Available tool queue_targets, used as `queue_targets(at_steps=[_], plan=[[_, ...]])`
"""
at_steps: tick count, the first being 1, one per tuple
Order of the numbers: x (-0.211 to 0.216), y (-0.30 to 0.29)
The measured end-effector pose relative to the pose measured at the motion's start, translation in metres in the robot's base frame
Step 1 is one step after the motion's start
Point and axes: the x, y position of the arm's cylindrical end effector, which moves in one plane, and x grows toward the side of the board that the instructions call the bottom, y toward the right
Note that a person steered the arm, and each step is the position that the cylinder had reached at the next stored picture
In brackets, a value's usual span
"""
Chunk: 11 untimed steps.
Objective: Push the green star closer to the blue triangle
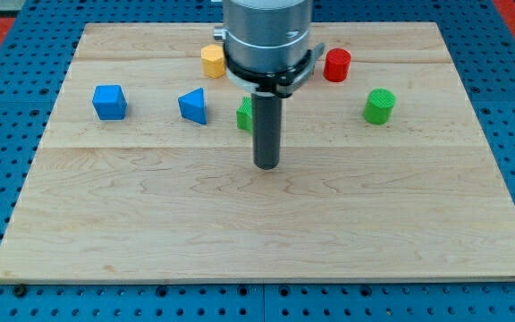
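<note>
The green star (pixel 244 114) lies near the board's middle top, mostly hidden behind my rod; only its left part shows. The blue triangle (pixel 193 105) sits a short way to the star's left, with a gap between them. My tip (pixel 266 165) rests on the board just below and slightly right of the star.
A blue cube (pixel 109 102) sits at the left. A yellow block (pixel 213 61) lies at the top, left of the arm body. A red cylinder (pixel 336 65) and a green cylinder (pixel 379 106) sit at the right. The wooden board (pixel 257 233) lies on a blue pegboard.
</note>
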Motion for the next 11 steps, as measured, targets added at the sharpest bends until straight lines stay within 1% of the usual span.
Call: queue_targets(at_steps=[1,7,8,9,10,11], plan=[[-0.006,0.016],[-0.008,0.016],[-0.04,0.014],[-0.062,0.013],[-0.068,0.016],[-0.081,-0.034]])
